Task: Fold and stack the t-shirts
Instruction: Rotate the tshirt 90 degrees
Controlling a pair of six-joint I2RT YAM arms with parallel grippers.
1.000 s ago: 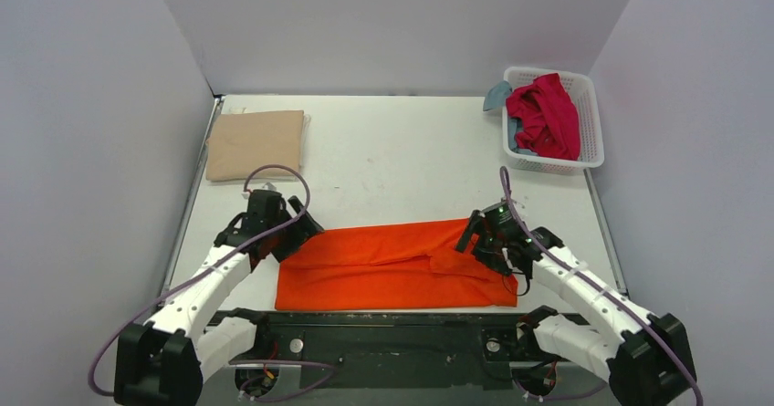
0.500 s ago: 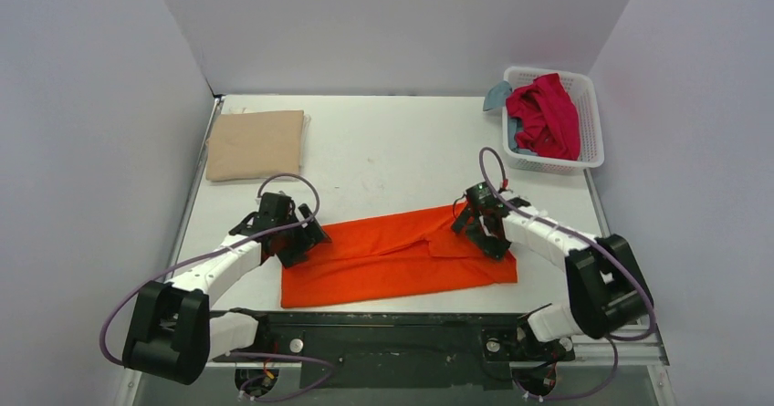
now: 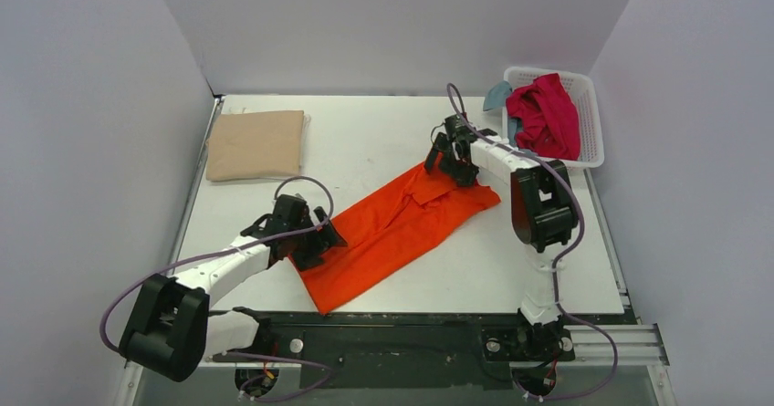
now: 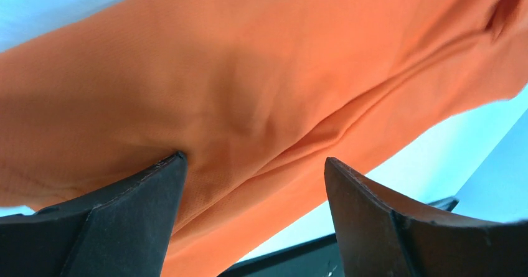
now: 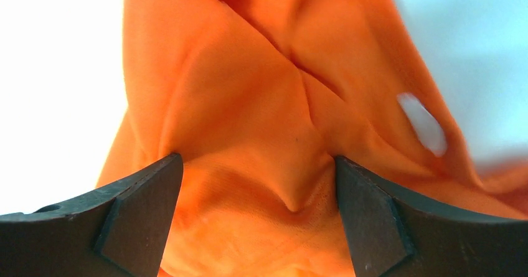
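The bright orange t-shirt [image 3: 402, 223] lies folded into a long strip, slanting from the near middle of the table up to the far right. My left gripper [image 3: 315, 242] sits on its near-left end. In the left wrist view [image 4: 252, 162] the jaws stand apart with flat cloth [image 4: 249, 71] behind them. My right gripper [image 3: 444, 160] is on the far-right end. In the right wrist view [image 5: 258, 159] the jaws stand apart around a puckered bunch of orange cloth [image 5: 249, 103], and the white neck label [image 5: 423, 124] shows. A folded tan t-shirt [image 3: 256, 143] lies at the far left.
A white lattice basket [image 3: 590, 128] stands at the far right corner, holding a crimson red t-shirt [image 3: 545, 114] and a grey-blue one [image 3: 497, 94] that hangs over its left rim. The black rail [image 3: 392, 324] runs along the near table edge.
My right gripper has swept from the near right to the far right, taking that end of the orange shirt along. The shirt has swung from level to diagonal. The left gripper shifted slightly right.
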